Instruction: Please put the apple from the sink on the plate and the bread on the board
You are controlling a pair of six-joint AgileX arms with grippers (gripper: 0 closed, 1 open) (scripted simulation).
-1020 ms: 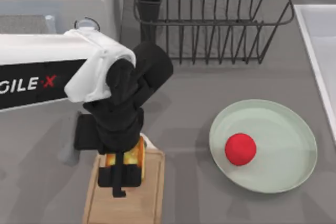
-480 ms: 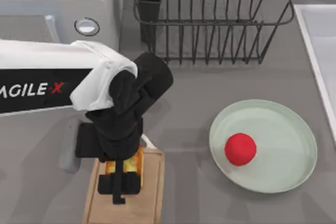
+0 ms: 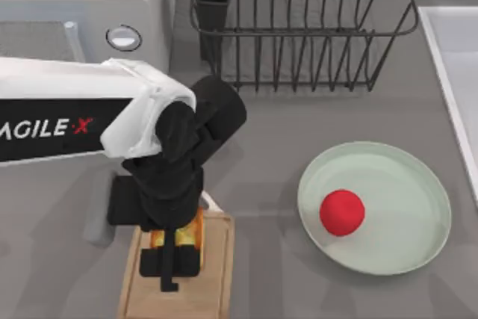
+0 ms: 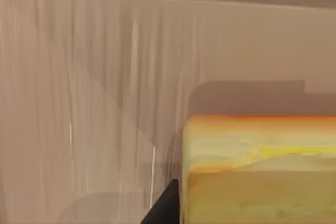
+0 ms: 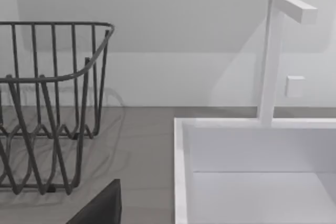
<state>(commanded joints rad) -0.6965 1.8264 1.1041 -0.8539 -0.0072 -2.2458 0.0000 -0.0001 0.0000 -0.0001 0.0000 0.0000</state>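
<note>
Down at the near left of the counter (image 3: 261, 155), the left tool (image 3: 177, 248) points straight down over the board (image 3: 213, 274). Its two dark fingers (image 3: 153, 259) are closed against the sides of the bread (image 3: 178, 235), so it has hold of the slice. The left wrist view shows the bread (image 4: 260, 166) close up, golden on top and pale yellow on the side, with the wood grain of the board (image 4: 79, 103) just behind it (I cannot tell if the slice is touching the wood or a little above it). The white and black left arm (image 3: 82, 117) reaches in from the left edge and bends down at the wrist.

To the right sits one pale green plate (image 3: 418, 184), with one red apple (image 3: 342, 212) resting on it, a bit left of the middle. There is one bread slice and one board.

Farther back stands one dark wire rack (image 3: 299, 28). The sink (image 3: 459, 57) runs along the right edge. The right wrist view shows the sink (image 5: 252, 150), its white tap (image 5: 273, 51) and the rack (image 5: 47, 103).
</note>
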